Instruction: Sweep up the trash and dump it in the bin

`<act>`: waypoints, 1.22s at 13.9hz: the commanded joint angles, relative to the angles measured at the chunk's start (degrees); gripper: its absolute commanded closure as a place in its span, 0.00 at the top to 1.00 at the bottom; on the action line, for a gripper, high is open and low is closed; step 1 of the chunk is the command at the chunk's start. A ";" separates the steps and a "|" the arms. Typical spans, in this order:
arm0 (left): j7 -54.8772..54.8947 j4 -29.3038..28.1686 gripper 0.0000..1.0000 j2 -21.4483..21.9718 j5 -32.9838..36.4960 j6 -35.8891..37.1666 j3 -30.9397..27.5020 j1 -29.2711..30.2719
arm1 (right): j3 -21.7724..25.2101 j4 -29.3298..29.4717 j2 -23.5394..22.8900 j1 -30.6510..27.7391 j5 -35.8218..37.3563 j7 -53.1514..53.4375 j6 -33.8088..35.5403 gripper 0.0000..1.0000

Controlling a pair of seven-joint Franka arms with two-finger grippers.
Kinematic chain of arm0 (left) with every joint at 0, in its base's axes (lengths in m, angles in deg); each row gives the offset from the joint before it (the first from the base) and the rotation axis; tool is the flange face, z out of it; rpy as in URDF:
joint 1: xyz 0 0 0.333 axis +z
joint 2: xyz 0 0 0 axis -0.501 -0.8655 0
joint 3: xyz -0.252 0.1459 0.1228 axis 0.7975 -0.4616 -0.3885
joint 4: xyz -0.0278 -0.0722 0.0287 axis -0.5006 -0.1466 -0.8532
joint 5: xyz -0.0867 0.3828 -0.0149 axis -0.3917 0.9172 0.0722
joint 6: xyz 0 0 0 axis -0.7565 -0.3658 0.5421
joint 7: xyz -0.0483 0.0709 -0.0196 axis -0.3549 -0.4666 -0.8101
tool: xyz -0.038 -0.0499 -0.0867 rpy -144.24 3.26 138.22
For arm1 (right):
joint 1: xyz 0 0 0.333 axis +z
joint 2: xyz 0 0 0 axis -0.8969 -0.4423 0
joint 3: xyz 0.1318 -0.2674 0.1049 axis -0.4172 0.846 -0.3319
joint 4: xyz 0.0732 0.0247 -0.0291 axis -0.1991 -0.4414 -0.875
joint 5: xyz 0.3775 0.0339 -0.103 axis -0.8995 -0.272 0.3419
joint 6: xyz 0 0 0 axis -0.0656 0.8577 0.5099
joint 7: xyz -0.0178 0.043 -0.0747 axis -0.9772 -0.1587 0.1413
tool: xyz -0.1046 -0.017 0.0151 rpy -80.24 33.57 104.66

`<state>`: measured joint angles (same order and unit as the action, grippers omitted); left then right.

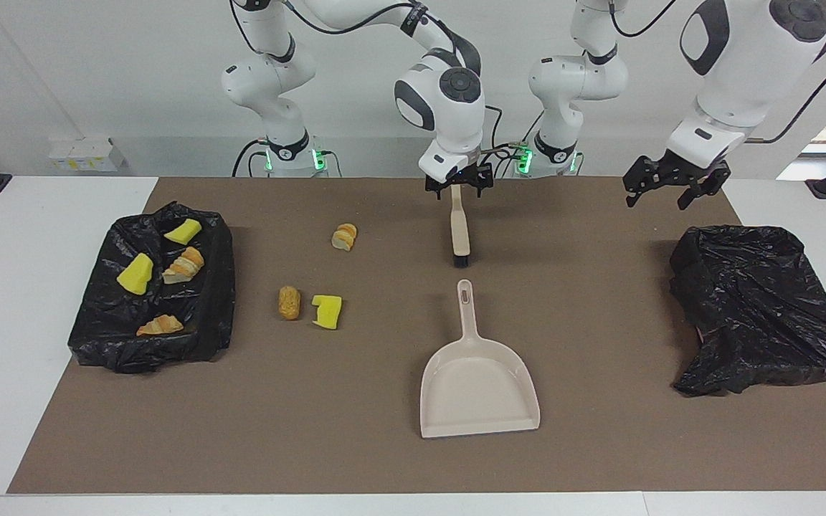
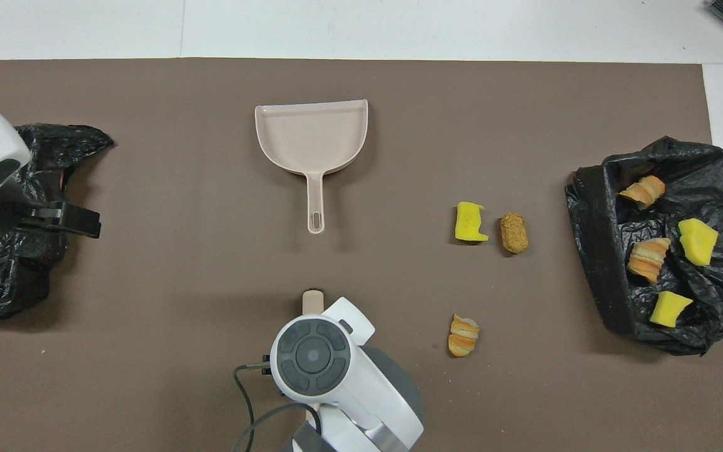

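Four pieces of trash lie in the black-lined bin [image 1: 151,287] at the right arm's end of the desk [image 1: 599,444]; three more [image 1: 316,287] wait on the mat at ten o'clock from the dustpan [image 1: 477,387]. The right gripper [image 1: 458,188] is at the handle of the brush [image 1: 459,233], at twelve o'clock from the pan; its fingers do not pinch it yet. The left gripper [image 1: 671,190], fingers spread, waits above a second bag [image 1: 757,315]. Sweeping appears more than half done.
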<state>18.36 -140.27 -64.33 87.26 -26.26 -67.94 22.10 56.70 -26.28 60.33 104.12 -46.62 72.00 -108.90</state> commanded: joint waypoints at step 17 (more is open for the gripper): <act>-28.52 9.98 1.00 -30.21 -2.95 -23.68 -0.49 -27.01 | 0.90 -9.73 11.05 -1.32 -5.29 9.02 0.40 0.00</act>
<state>-6.48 -135.31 -89.80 84.39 -49.98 -67.39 -3.08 57.92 -34.13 65.57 105.95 -52.29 78.85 -112.01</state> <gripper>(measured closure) 0.000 0.749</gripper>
